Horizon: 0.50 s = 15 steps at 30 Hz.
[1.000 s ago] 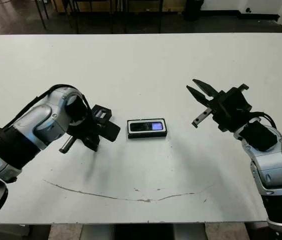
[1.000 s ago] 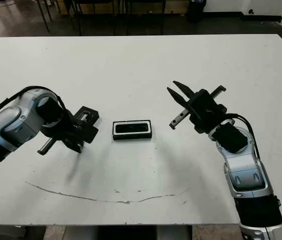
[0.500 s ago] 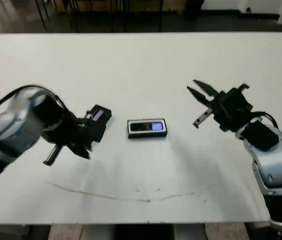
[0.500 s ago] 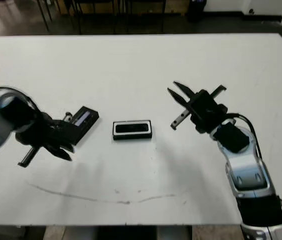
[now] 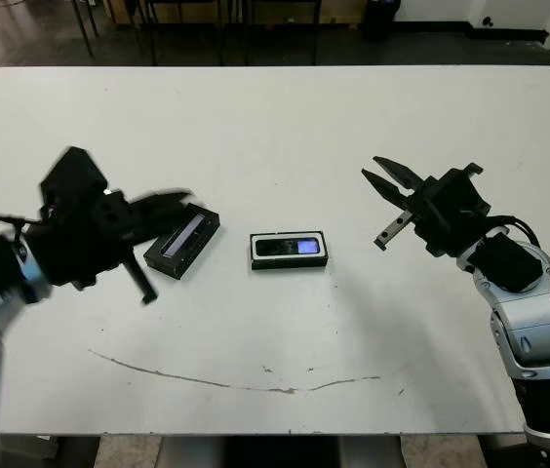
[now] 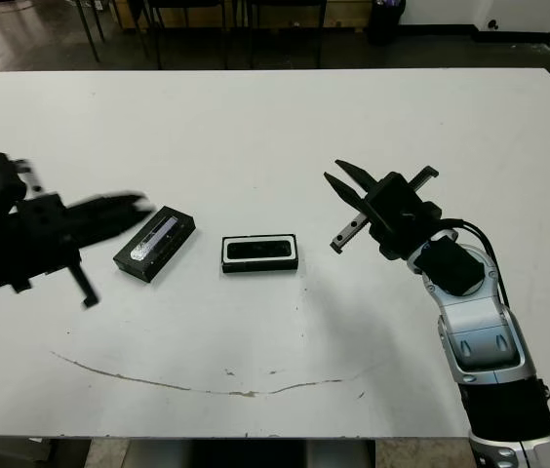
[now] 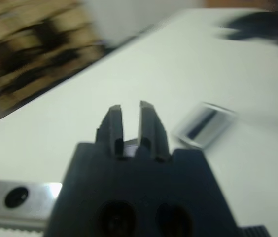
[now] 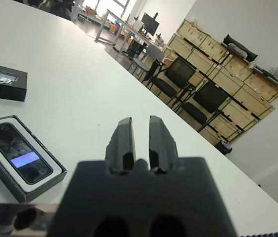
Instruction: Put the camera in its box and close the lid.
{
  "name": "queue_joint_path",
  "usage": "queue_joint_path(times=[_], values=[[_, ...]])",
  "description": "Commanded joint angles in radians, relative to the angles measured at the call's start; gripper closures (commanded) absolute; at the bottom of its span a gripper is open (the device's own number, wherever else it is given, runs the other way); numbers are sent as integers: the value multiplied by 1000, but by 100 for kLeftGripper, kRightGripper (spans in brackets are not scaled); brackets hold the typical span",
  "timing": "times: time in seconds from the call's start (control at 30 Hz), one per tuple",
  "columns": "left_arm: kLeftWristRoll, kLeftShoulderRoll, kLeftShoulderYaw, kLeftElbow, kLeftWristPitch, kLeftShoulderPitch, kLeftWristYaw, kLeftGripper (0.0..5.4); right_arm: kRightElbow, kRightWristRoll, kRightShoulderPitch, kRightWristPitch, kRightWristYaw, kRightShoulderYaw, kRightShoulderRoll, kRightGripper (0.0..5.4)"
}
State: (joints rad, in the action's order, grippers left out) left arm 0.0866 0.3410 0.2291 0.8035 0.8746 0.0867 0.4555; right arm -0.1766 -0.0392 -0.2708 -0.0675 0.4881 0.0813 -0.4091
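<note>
The camera point(image 5: 288, 247) sits snug in the box point(image 5: 289, 263) at mid-surface point(image 5: 275, 127), purple patch up. The lid point(image 5: 181, 241) lies flat just to the box's left, apart from it. Left gripper point(image 5: 148, 249) hovers beside the lid, fingers parted around nothing, blurred. Right gripper point(image 5: 384, 207) hangs well off to the box's right, fingers spread, empty. Best play: pinch the lid across its short sides, lift level, square it over the box, press down evenly.

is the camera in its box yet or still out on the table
In. The camera lies inside the box, white lining framing it; the lid lies apart on the table, so the box is uncovered.
</note>
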Motion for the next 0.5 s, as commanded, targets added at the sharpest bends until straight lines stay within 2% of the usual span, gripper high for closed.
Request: queue_joint_path(times=[0.03, 0.17, 0.3, 0.4, 0.5], values=[[-48, 2, -46, -13, 52, -56, -91, 501, 21, -10, -3, 3, 2, -1, -15, 540], [-20, 38, -107, -25, 122, -64, -86, 404, 19, -6, -9, -4, -2, -8, -11, 540], [-13, 62, -178, -57, 137, -60, -89, 311, 31, -11, -15, 14, -8, -7, -7, 540], [28, 42, -181, -99, 147, -38, -83, 239, 34, -11, -13, 21, -9, -4, -6, 540], [96, 35, -160, -142, 220, 12, -65, 168, 30, -9, -7, 16, -11, -5, -4, 540]])
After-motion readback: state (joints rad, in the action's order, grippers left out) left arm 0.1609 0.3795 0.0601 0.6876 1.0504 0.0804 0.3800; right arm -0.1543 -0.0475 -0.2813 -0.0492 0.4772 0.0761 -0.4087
